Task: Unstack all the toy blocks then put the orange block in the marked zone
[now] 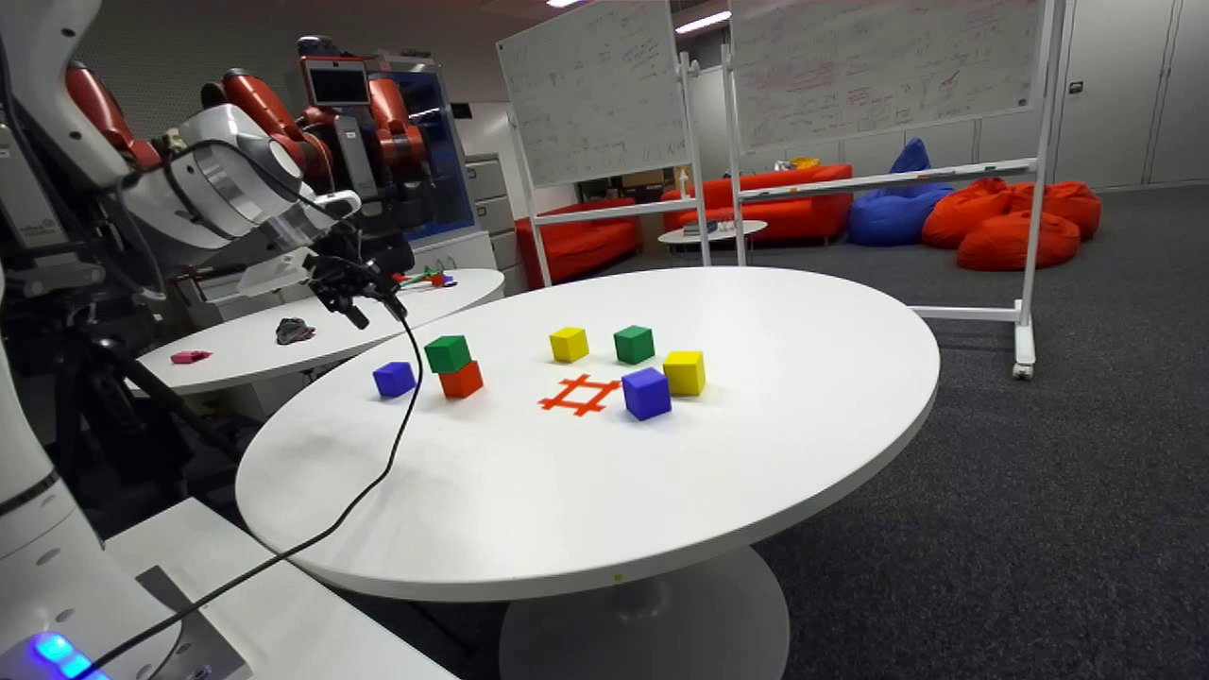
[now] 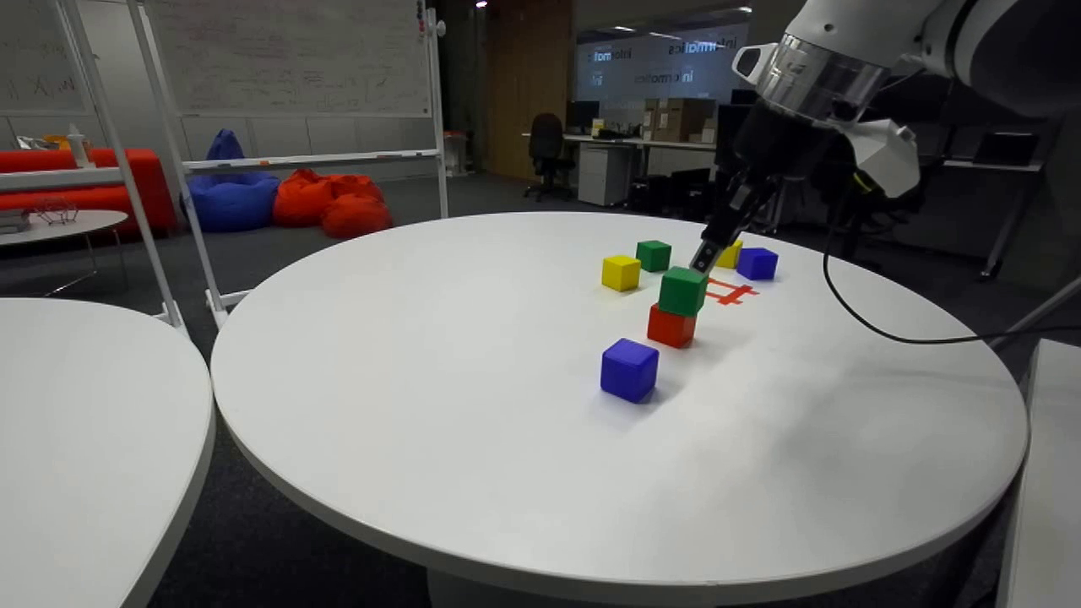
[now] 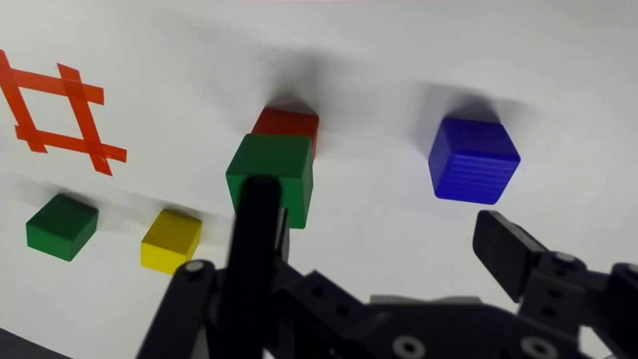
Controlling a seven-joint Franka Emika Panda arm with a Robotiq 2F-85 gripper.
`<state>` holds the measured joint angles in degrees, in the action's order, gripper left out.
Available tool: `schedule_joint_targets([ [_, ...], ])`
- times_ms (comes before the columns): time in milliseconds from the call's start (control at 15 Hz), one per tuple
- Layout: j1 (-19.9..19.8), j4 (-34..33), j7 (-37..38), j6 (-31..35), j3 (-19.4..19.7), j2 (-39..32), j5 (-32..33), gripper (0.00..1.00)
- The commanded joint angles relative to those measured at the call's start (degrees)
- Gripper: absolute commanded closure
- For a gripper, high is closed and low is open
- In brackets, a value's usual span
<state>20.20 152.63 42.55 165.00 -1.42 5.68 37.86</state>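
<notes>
In both exterior views a green block (image 1: 447,354) sits on top of the orange block (image 1: 462,380). From above, the upper green block (image 3: 274,152) hides much of the orange block (image 3: 286,122). Near that pair a blue block (image 3: 476,162) stands alone. My gripper (image 3: 384,219) is open and empty, its fingers apart above the table. Red-orange tape lines form the marked zone (image 3: 84,114), with no block inside. Other single blocks are a yellow block (image 1: 569,345), a green block (image 1: 634,345), a second yellow block (image 1: 684,373) and a second blue block (image 1: 647,394).
A black cable (image 1: 389,463) hangs from the arm across the round white table (image 1: 529,510). In the wrist view a blurred dark strip (image 3: 256,269), probably that cable, covers part of the green block and one finger. Another white table (image 2: 93,405) stands close by.
</notes>
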Motion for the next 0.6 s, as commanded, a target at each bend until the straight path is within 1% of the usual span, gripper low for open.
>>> schedule_joint_targets([
  [0,0.00,0.00,-0.01,0.00,-0.07,0.00,0.04,0.00],
  [200,-0.51,-0.31,1.24,-0.63,-0.06,0.36,0.97,0.00],
  [533,-2.06,1.13,2.48,0.87,1.97,2.39,0.51,0.00],
])
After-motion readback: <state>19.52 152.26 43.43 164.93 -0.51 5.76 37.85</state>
